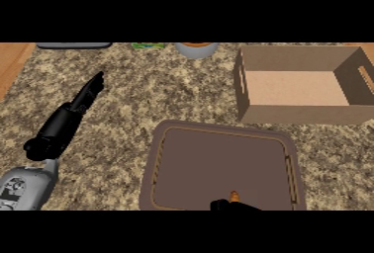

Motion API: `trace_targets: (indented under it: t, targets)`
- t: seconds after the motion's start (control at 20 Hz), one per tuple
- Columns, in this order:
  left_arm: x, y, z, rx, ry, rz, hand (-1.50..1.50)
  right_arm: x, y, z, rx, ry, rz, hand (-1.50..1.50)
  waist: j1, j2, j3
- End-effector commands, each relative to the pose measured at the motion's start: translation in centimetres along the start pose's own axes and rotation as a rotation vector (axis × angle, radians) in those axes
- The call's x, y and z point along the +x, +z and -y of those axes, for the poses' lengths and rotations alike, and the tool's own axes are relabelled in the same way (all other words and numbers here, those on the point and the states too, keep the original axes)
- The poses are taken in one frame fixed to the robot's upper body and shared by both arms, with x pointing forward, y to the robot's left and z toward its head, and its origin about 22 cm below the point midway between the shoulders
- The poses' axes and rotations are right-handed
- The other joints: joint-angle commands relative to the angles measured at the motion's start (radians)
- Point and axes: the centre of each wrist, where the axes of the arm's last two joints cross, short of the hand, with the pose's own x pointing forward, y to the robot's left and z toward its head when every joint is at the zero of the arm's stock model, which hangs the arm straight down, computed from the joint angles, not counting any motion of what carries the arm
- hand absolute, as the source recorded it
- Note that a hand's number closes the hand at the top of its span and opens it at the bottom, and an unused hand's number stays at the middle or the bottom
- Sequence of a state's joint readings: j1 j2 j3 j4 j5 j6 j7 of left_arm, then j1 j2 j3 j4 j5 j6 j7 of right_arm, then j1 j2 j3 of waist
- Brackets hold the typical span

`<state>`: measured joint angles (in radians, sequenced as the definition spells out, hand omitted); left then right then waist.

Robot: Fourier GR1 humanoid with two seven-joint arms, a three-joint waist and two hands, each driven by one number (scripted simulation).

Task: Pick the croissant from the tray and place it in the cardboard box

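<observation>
left forearm (pixel 24 189): grey (dark markings) | left hand (pixel 86 96): black | right hand (pixel 232 206): black

Speckled stone counter (pixel 146 89). Brown tray (pixel 157 148) lies just right of left hand (pixel 73 111); cardboard box (pixel 306 114) farther right, past tray. Grey cup (pixel 196 50) well beyond the hand.

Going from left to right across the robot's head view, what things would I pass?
left hand → tray → cardboard box
</observation>
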<state>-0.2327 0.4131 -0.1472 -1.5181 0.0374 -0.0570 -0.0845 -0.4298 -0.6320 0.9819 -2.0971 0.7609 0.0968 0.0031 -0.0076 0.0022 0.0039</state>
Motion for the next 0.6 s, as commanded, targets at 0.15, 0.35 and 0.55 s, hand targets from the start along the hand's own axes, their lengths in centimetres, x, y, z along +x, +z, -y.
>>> trace_targets:
  t: [0.15,0.35,0.55]
  targets:
    - [-0.2,0.7,0.4,0.006,0.017,-0.014,0.00,-2.9,5.7,5.2,-0.269,-0.044,-0.124,1.50,-0.013,-0.002,-0.001]
    - [-0.7,1.0,0.2,0.011,-0.002,0.002,0.00,-7.6,7.3,6.8,-0.431,-0.188,-0.329,1.50,0.005,0.007,-0.003]
    - [-0.4,1.3,0.4,-0.024,0.010,0.001,0.00,-10.9,9.2,8.8,-0.490,-0.209,-0.466,1.50,0.015,0.001,-0.003]
